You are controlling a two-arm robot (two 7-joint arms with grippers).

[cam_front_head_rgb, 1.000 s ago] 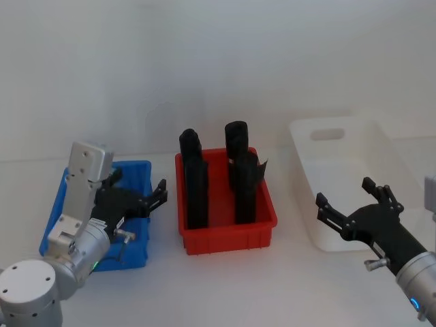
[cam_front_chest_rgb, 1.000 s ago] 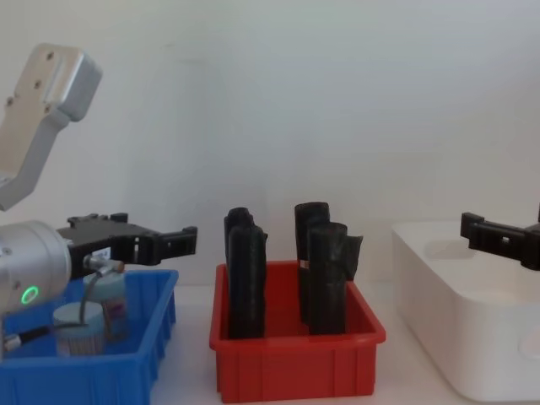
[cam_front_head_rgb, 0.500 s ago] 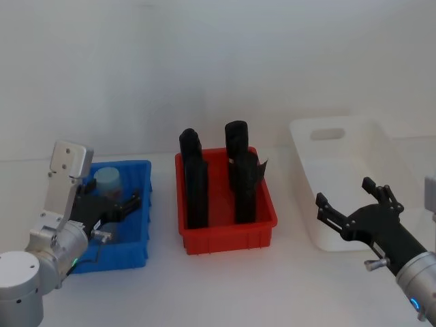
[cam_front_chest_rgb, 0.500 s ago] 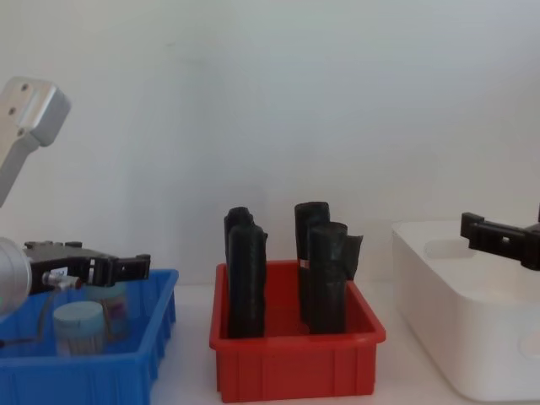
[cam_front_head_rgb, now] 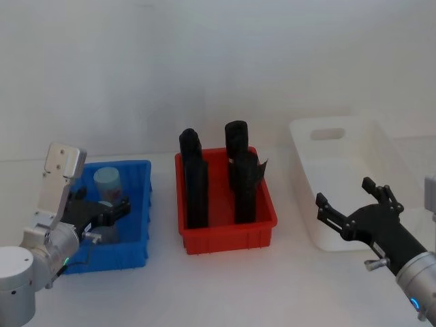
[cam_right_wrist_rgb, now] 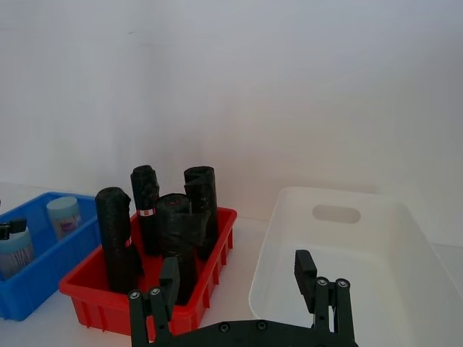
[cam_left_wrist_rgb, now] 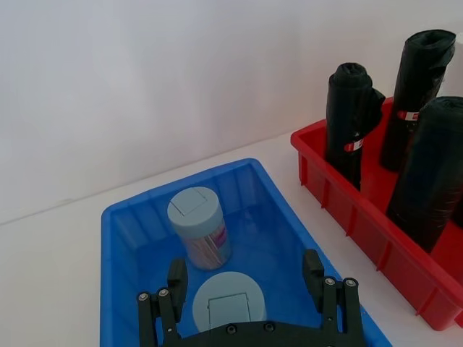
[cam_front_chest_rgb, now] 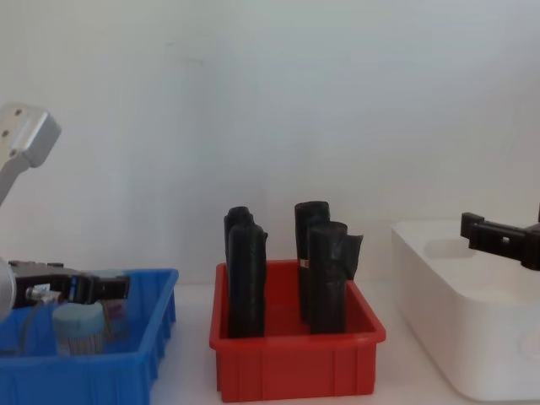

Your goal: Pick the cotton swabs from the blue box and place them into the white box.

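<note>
I count two cotton swab jars (cam_front_head_rgb: 107, 182), small clear cylinders with pale blue caps and beige sticks inside. Both stand upright in the small, thick-rimmed, bright blue box (cam_front_head_rgb: 142, 197) on my left. The far jar (cam_left_wrist_rgb: 197, 224) stands toward the box's back wall, and the near jar (cam_left_wrist_rgb: 224, 307) sits just in front of it. My left gripper (cam_left_wrist_rgb: 244, 262) is low over the blue box with its fingers spread wide, one black finger (cam_left_wrist_rgb: 177, 278) on each side of the near jar's cap. It is released and holds nothing. I cannot tell whether a pad touches the jar.

In the middle there is one red rectangular plastic bin (cam_front_head_rgb: 228, 238) holding four tall black rolls (cam_front_head_rgb: 197, 187), all upright, two at the back and two in front. On my right is one large glossy white box (cam_front_head_rgb: 303, 170) with rounded corners, well apart from the blue box, with the red bin between them. My right gripper (cam_front_head_rgb: 344, 193) hangs over the near end of the white box, fingers apart, gripping nothing.

All three containers rest on a plain white tabletop (cam_front_head_rgb: 225, 293). Behind them is a plain white wall (cam_front_head_rgb: 218, 61).
</note>
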